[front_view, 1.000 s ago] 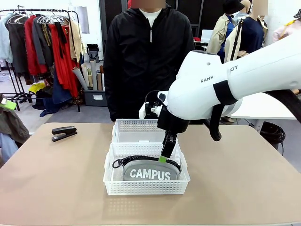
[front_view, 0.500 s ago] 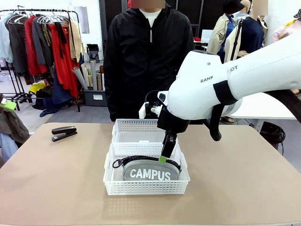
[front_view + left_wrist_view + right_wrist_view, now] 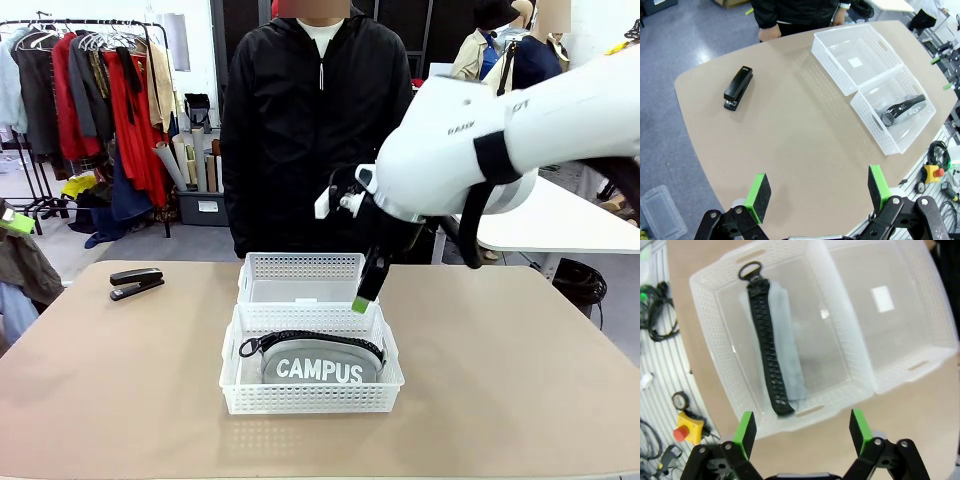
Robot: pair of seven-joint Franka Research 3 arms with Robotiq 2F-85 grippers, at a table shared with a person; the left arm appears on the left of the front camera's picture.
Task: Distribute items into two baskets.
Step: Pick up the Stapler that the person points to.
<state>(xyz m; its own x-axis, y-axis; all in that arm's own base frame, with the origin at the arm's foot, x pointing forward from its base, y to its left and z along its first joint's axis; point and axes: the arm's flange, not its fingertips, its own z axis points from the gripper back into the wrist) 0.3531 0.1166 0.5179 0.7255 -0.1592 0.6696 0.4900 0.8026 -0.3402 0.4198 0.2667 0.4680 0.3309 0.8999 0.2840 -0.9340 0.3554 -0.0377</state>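
The grey CAMPUS pouch point(image 3: 312, 362) lies in the near white basket point(image 3: 310, 398), its black strap point(image 3: 769, 350) along the top. The far basket point(image 3: 300, 266) holds nothing but a small white label. My right gripper point(image 3: 362, 300) hangs open above the near basket's right rear corner, clear of the pouch point(image 3: 785, 355); its green pads point(image 3: 746, 429) stand wide apart. On the table's far left lies the black stapler point(image 3: 136, 282), also seen as the stapler point(image 3: 738, 88). High over the table's left side, my left gripper point(image 3: 818, 187) is open and holds nothing.
A person in a black jacket point(image 3: 315, 130) stands at the far edge, right behind the baskets. The two baskets point(image 3: 832, 60) touch end to end at the table's middle. Bare tabletop point(image 3: 120, 380) spreads left and right of them. A clothes rack point(image 3: 90, 110) stands behind on the left.
My right gripper has lifted up and to the right out of the near basket. The pouch stays lying in that basket. The stapler has not moved.
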